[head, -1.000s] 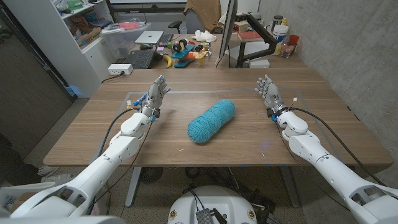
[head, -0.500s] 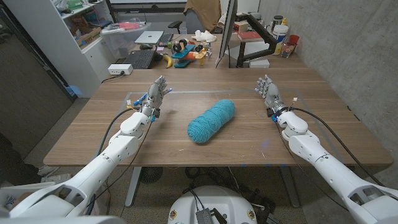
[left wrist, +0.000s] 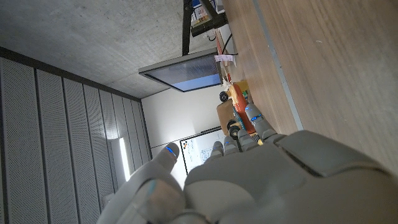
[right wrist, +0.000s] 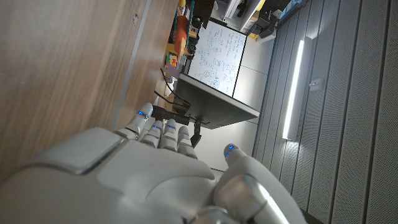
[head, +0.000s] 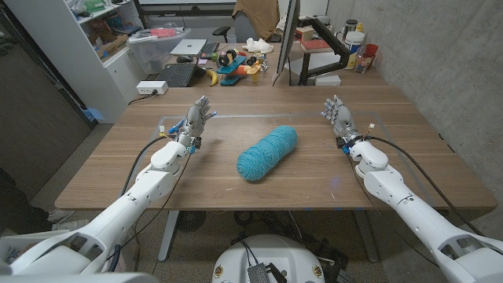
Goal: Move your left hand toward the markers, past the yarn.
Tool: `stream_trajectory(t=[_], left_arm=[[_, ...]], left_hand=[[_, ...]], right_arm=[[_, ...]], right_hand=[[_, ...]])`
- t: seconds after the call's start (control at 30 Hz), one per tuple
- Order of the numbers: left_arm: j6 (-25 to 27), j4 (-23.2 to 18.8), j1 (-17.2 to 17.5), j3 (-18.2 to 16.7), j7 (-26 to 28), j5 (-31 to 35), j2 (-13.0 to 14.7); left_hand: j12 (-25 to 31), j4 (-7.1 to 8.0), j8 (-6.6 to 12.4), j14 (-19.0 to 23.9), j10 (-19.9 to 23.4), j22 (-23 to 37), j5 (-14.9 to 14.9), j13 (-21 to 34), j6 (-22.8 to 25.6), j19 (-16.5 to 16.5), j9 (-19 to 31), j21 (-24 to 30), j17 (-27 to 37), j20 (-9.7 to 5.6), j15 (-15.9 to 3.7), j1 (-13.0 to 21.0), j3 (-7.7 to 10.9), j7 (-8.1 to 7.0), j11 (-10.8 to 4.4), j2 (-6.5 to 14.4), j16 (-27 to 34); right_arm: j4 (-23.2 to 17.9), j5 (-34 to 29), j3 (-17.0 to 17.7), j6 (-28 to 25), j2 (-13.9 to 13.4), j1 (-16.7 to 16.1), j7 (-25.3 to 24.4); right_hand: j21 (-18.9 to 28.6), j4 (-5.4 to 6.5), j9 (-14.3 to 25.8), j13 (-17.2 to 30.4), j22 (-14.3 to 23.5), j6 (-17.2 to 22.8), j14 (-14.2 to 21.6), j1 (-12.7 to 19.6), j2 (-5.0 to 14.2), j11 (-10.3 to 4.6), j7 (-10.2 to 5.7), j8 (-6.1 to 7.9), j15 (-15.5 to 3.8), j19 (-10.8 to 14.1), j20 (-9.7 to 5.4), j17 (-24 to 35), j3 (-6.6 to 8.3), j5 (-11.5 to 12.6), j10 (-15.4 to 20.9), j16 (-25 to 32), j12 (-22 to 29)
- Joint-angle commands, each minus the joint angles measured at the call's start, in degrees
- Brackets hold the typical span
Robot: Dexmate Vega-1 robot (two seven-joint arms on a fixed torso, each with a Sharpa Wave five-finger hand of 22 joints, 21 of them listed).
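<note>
Where markers (head: 174, 126) lie, left hand (head: 199, 118) just beside, yarn (head: 267, 152) apart.

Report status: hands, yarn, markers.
Left hand open, beside the markers. Right hand open, holding nothing. Teal yarn mid-table, untouched. Nothing in the way.

Back of the right hand (right wrist: 124, 174), fingers (right wrist: 158, 134) extended over the wooden table (right wrist: 56, 62).

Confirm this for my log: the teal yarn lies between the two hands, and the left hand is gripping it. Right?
Not quite. The yarn does lie between the hands, but the left hand is apart from it, holding nothing, as the head view shows.
</note>
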Motion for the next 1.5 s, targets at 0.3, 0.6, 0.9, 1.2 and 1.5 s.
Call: stream_trajectory(t=[0.3, 0.6, 0.9, 1.2, 1.5], left_arm=[[4.3, -4.6, 0.6, 0.4, 4.4, 2.3, 3.8], [8.6, -7.9, 0.8, 0.8, 7.1, 4.3, 6.6], [13.3, -12.3, 1.7, 0.6, 10.1, 5.8, 10.0], [16.6, -15.3, 2.1, 0.2, 11.9, 6.6, 12.5], [19.7, -18.6, 2.8, -0.3, 14.7, 7.9, 14.8]], left_hand=[[0.6, -0.36, 0.87, -4.7, -2.5, 0.1, 0.3, 0.2, -1.5, -10.3, 0.4, 0.1, 0.3, -2.81, -0.79, 0.1, 1.11, -1.24, -0.63, 6.5, 0.8], [0.3, -0.41, 0.63, -5.1, -2.9, 0.1, 0.3, 0.2, -1.6, -11.1, 0.4, -0.3, 0.3, -2.74, -1.08, 0.4, 1.64, -1.79, -0.82, 6.7, 0.5], [0.0, -0.41, 0.47, -5.6, -3.3, 0.1, 0.2, 0.2, -1.6, -11.8, 0.5, -0.7, 0.3, -2.32, -1.16, 0.7, 2.22, -2.03, -0.93, 6.8, 0.3], [-0.2, -0.36, 0.40, -5.8, -3.7, 0.1, 0.1, 0.3, -1.5, -12.2, 0.5, -1.0, 0.3, -2.06, -1.33, 0.8, 2.54, -2.27, -0.89, 6.8, 0.2], [-0.3, -0.31, 0.31, -6.0, -3.9, 0.1, 0.0, 0.3, -1.6, -12.3, 0.5, -1.1, 0.4, -1.84, -1.26, 0.8, 2.67, -2.26, -0.83, 6.6, 0.1]], right_arm=[[0.6, -0.7, 0.1, 0.0, 0.6, 0.2, 0.0], [0.9, -0.9, 0.0, 0.2, 0.8, 0.4, 0.0], [1.3, -1.0, -0.1, 0.2, 1.0, 0.8, 0.1], [1.5, -1.0, -0.1, 0.4, 1.2, 0.9, 0.3], [1.6, -1.3, -0.2, 0.6, 1.2, 1.0, 0.2]], right_hand=[[-0.2, -0.02, 0.1, 0.2, 0.2, 0.0, -0.6, -0.1, 7.01, 0.56, 0.56, 0.44, 0.09, -0.4, -5.92, 0.3, 0.27, 0.5, 0.1, 0.2, 0.4], [-0.3, -0.03, 0.1, 0.2, 0.2, 0.0, -0.6, -0.1, 7.01, 0.60, 0.51, 0.44, 0.06, -0.4, -5.97, 0.3, 0.25, 0.5, 0.1, 0.2, 0.3], [-0.5, -0.03, 0.1, 0.2, 0.2, 0.1, -0.6, -0.1, 7.00, 0.61, 0.57, 0.48, 0.13, -0.3, -5.95, 0.3, 0.21, 0.5, 0.0, 0.2, 0.3], [-0.6, -0.03, 0.1, 0.2, 0.2, 0.1, -0.6, -0.1, 6.99, 0.59, 0.54, 0.49, 0.07, -0.3, -5.92, 0.3, 0.18, 0.5, 0.0, 0.2, 0.3], [-0.8, -0.03, 0.1, 0.2, 0.2, 0.1, -0.7, -0.1, 6.98, 0.51, 0.52, 0.52, 0.08, -0.2, -5.94, 0.3, 0.14, 0.5, 0.0, 0.2, 0.3]])
